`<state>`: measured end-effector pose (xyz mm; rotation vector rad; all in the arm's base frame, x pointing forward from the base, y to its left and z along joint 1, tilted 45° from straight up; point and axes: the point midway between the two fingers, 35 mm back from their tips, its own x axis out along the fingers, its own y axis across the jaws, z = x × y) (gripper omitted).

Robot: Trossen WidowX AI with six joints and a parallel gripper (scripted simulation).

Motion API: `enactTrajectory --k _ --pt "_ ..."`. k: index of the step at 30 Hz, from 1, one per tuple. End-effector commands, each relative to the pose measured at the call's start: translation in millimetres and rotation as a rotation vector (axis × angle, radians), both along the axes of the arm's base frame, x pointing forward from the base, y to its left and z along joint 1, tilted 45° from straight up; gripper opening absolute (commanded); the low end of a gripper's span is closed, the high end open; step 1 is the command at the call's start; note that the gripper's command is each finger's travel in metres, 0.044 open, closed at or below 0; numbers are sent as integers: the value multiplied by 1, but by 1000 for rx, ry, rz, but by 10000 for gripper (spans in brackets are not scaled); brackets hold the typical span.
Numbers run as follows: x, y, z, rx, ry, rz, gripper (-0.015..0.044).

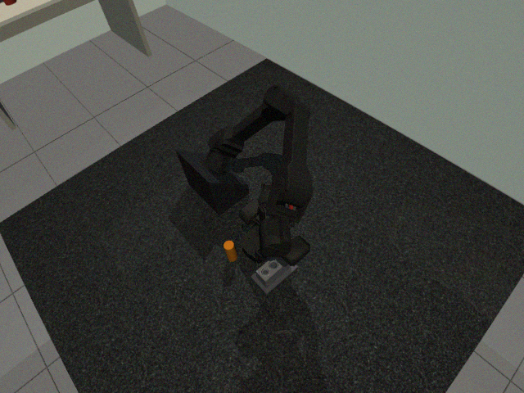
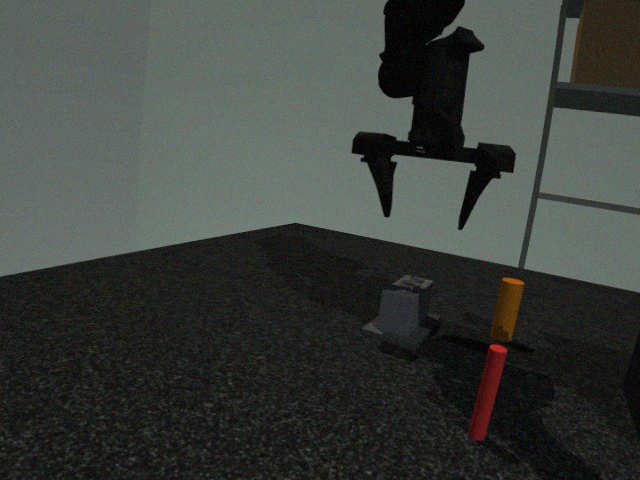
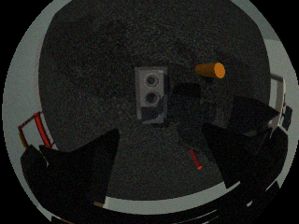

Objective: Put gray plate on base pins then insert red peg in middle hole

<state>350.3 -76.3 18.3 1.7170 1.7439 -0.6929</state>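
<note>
The gray plate (image 1: 269, 270) (image 2: 400, 312) (image 3: 159, 89) sits on the gray base (image 1: 267, 288) (image 3: 149, 69) and looks level, with no gap that I can see. Two of its round holes show clearly from above; its near end is in shadow. The red peg (image 2: 487, 392) (image 3: 195, 160) stands upright on the dark mat, apart from the base and toward the lower right in the wrist view. I cannot make it out in the top view. My gripper (image 2: 423, 222) (image 3: 163, 131) is open and empty, high above the plate, with its fingers pointing down.
An orange cylinder (image 1: 231, 251) (image 2: 507, 310) (image 3: 210, 70) stands upright beside the base, and is thicker than the red peg. A dark block-shaped object (image 1: 215, 186) stands farther back, near the arm. A shelf rack (image 2: 542, 139) is at the back right in the exterior view.
</note>
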Motion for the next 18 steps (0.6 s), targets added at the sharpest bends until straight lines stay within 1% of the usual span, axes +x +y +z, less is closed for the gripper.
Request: enactTrajectory --k 1,6,11,14,18 --pt "-12 24 34 -11 -64 64 440" --pt "-45 63 77 -16 -159 167 440" --pt "-87 102 108 -3 -262 273 440" --pt "-114 121 119 7 -319 333 440" --pt "-123 124 120 9 -332 347 440"
